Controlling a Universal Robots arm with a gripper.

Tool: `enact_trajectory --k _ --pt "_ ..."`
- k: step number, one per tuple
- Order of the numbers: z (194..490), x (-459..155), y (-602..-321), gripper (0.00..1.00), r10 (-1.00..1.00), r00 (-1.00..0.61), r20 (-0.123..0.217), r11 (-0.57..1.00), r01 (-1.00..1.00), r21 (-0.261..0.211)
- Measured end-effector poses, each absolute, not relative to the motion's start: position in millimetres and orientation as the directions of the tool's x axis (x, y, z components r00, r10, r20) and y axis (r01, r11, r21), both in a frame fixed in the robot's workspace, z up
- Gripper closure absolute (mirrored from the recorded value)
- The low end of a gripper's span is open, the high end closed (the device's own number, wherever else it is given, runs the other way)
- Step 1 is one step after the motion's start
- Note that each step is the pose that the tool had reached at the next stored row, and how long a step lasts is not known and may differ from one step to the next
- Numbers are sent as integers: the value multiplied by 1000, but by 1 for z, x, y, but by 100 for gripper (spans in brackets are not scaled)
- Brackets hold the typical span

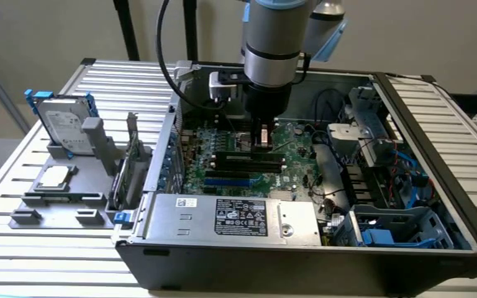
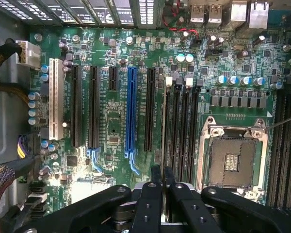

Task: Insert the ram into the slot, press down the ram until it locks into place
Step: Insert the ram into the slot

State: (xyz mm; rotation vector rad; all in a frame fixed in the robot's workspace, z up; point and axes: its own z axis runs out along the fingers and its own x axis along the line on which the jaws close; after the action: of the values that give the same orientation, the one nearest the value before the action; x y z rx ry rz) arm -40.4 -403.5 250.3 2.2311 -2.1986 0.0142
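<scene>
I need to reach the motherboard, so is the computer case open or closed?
Open: the computer case has no cover over its top side, and the motherboard lies exposed inside.

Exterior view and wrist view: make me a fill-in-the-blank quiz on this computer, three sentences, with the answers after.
1. The long slot between the black expansion slots is coloured ___.
2. The gripper hangs over the ___ inside the open case.
3. The hard drive stands outside the case, on the exterior view's ___.
Missing words: blue; motherboard; left.
</scene>
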Motion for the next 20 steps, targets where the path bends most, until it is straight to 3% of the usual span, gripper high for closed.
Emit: enact_trajectory --k 20 --pt "240 -40 -399 87 -1000 -15 24 14 -1000 -11"
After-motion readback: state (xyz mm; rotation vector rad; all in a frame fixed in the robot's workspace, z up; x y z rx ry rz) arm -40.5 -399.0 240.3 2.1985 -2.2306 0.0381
